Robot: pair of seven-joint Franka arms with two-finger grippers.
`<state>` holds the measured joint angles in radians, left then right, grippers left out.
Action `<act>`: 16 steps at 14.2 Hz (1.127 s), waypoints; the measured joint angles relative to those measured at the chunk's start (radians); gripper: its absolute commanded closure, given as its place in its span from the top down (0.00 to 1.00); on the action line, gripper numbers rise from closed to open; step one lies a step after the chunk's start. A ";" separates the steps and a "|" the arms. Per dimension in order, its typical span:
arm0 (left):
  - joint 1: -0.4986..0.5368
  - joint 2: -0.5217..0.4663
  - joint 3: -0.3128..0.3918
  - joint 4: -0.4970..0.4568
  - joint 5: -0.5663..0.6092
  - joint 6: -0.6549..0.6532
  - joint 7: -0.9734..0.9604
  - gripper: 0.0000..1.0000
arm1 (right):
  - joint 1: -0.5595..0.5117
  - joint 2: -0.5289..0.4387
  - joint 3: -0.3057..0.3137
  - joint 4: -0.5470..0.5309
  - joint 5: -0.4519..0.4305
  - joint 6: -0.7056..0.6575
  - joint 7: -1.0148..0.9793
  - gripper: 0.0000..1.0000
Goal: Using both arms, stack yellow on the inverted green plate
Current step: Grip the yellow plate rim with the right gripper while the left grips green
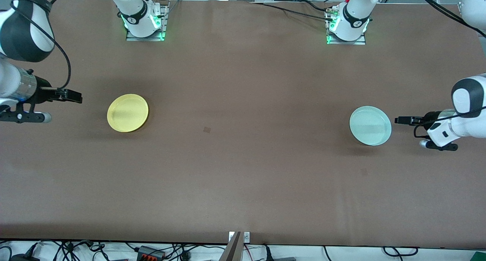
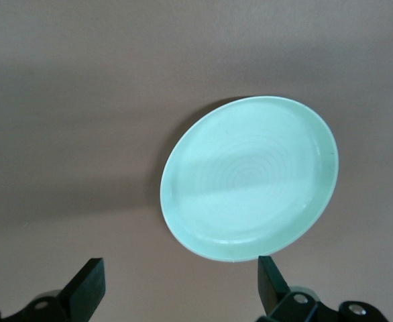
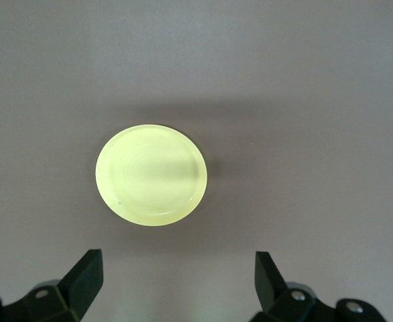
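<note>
Left gripper (image 1: pixel 398 120) just beside green plate (image 1: pixel 370 125), fingers (image 2: pixel 89 288) apart, holding nothing. Right gripper (image 1: pixel 76 96) near yellow (image 1: pixel 128 113), jaws wide too, empty. I see both plates flat on table (image 1: pixel 243 158), well apart, yellow twd right arm's end, green twd left arm's end.

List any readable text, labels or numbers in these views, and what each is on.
No legible text in any view.
yellow plate: plain, no print.
green plate: only concentric rings, no writing.
Round marks on the arm bases: too small to read.
Small square mark on the table: unreadable.
</note>
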<state>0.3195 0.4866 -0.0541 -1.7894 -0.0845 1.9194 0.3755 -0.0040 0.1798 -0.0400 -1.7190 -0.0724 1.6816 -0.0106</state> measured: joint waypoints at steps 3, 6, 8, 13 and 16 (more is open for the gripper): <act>0.008 0.020 -0.002 -0.084 -0.019 0.135 0.046 0.96 | 0.009 0.043 0.000 -0.001 0.002 0.016 0.001 1.00; 0.014 0.077 -0.002 -0.104 -0.073 0.205 0.081 0.80 | 0.006 0.091 -0.002 -0.005 0.003 0.037 0.004 1.00; 0.016 0.101 -0.003 -0.103 -0.086 0.231 0.107 0.66 | -0.001 0.144 -0.009 -0.010 0.003 0.067 0.007 1.00; 0.035 0.106 -0.003 -0.100 -0.088 0.236 0.120 0.33 | -0.065 0.273 -0.015 -0.031 0.063 0.142 0.009 1.00; 0.036 0.108 -0.004 -0.099 -0.088 0.236 0.121 0.09 | -0.072 0.281 -0.015 -0.104 0.068 0.205 0.009 1.00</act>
<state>0.3558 0.5945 -0.0576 -1.8881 -0.1729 2.1555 0.4968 -0.0760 0.4613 -0.0548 -1.8225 -0.0043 1.8870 -0.0013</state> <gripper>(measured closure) 0.740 0.000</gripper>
